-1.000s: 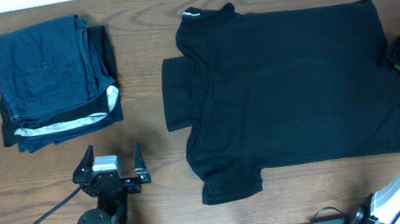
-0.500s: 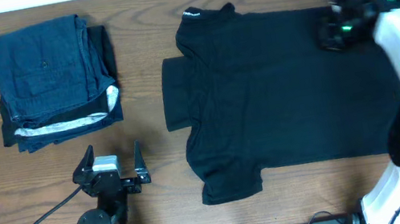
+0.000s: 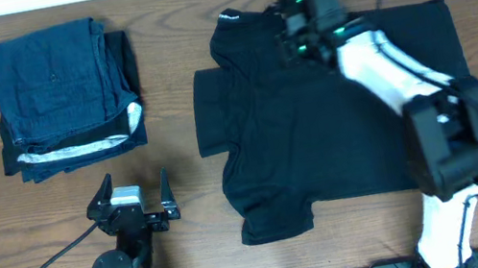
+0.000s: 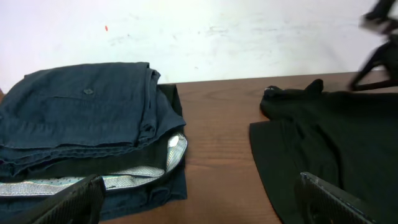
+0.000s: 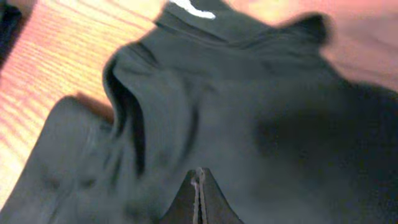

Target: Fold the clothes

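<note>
Folded blue stack (image 3: 57,91): far-left corner. Left gripper (image 3: 134,184): near edge, jaws spread, idle. Black T-shirt (image 3: 316,131): spread over right half. Right gripper (image 3: 289,36): above collar (image 5: 205,25), fingers pressed together, apparently empty. Risk: closed tips shove fabric, bunching collar instead of pinching.

Sharpness: the whole picture except the gripper's fingertips is soft, and every other edge is smeared.
T-shirt (image 5: 267,118): black fabric that fills most of the frame and lies on the table.
Neck: the collar (image 5: 249,31) sits at the top, with a small white mark (image 5: 189,7) on its edge.
Crease (image 5: 127,106): a raised fold runs down the shirt's left part, with deep shadow beside it.
Sleeve (image 5: 56,162): at lower left, lying flat against the wood.
Table (image 5: 56,56): orange-brown wood with visible grain, showing at left and upper right.
Right gripper (image 5: 198,183): at bottom centre, its dark fingertips are pressed together with only a thin pale seam between them. It is near the shirt's collar, and contact with the fabric cannot be told.
Top-left corner: a dark patch, too blurred to identify.
</note>
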Robot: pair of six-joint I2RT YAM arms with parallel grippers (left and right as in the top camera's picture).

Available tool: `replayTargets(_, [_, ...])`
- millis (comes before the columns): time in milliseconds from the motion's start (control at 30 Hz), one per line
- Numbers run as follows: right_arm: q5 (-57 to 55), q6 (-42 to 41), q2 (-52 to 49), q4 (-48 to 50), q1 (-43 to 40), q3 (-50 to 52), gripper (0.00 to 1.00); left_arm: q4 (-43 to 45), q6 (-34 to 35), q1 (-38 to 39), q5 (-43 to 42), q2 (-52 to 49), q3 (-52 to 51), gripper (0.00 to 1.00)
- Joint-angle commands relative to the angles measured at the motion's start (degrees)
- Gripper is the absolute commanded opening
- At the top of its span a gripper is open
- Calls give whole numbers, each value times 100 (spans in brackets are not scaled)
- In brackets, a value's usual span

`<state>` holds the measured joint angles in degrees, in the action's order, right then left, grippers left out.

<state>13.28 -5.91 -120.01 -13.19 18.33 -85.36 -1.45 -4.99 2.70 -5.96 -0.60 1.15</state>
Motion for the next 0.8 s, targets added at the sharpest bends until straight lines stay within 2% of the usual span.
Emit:
replayTargets(0, [-308, -155, -389, 546, 212, 35, 1, -192, -96, 17, -83, 37, -92, 98])
replayTargets(167, [-721, -584, -678, 1377, 247, 33, 1, -192, -96, 17, -83, 37, -92, 98])
replayTargets(300, [-914, -605, -909, 1939, 232, 31, 1, -192, -96, 17, -83, 37, -92, 98])
replayTargets(767, [-1331, -861, -1801, 3169, 221, 28, 1, -192, -96, 17, -83, 37, -92, 98])
